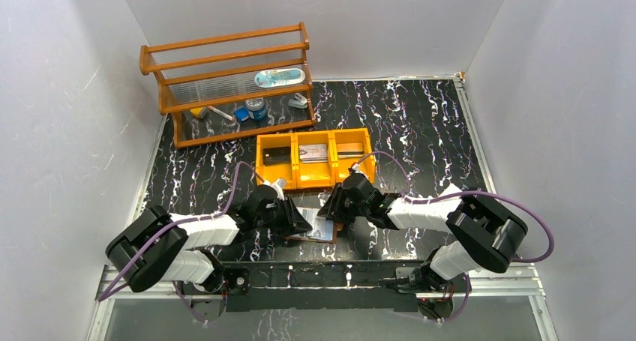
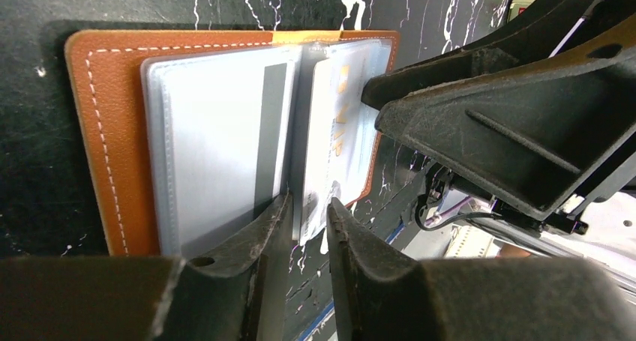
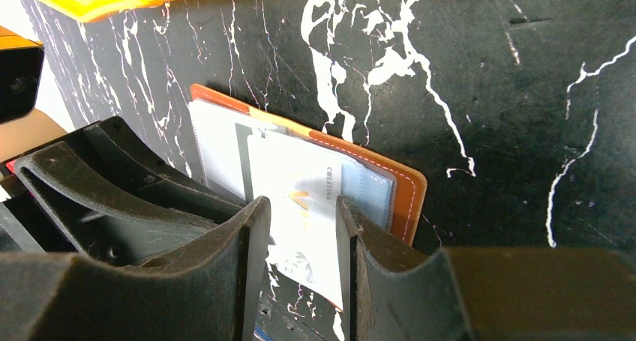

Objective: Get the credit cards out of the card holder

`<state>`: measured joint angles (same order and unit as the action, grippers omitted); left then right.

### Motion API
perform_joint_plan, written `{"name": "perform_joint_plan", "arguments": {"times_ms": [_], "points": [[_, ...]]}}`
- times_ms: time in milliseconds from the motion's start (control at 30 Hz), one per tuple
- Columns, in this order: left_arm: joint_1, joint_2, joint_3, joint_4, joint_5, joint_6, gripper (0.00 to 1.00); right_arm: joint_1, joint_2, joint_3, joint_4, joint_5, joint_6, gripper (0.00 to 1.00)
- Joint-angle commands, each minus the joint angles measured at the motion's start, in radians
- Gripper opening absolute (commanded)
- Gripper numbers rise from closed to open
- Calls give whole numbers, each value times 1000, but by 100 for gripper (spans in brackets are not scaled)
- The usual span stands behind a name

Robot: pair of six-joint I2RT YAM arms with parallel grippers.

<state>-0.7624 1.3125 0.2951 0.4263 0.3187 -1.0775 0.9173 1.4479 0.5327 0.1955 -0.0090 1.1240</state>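
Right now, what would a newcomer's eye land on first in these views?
The left gripper and right gripper crowd over the open brown card holder at the table's near edge, centre. The right one flanks a white card sticking out of the holder, and the left one straddles the edge of the clear sleeves. Behind them sits a bright orange tray.

The card holder (image 2: 105,131) is brown with white stitches, the worktop (image 1: 420,124) black with white squiggles, the tray (image 1: 315,183) orange.
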Motion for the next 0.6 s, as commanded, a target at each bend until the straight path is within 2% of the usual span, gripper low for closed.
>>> {"name": "perform_joint_plan", "arguments": {"times_ms": [0,300,433,567], "points": [[-1,-20,-36,74,-6,-29,20,7,60,-55,-170,24,-24,47],[-2,22,-35,168,44,-44,9,8,54,-57,-169,25,-20,47],[-1,22,-40,165,38,-37,0,6,49,-59,-169,24,-20,47],[-2,-5,-30,104,17,-9,0,7,43,-56,-172,26,-23,48]]}}
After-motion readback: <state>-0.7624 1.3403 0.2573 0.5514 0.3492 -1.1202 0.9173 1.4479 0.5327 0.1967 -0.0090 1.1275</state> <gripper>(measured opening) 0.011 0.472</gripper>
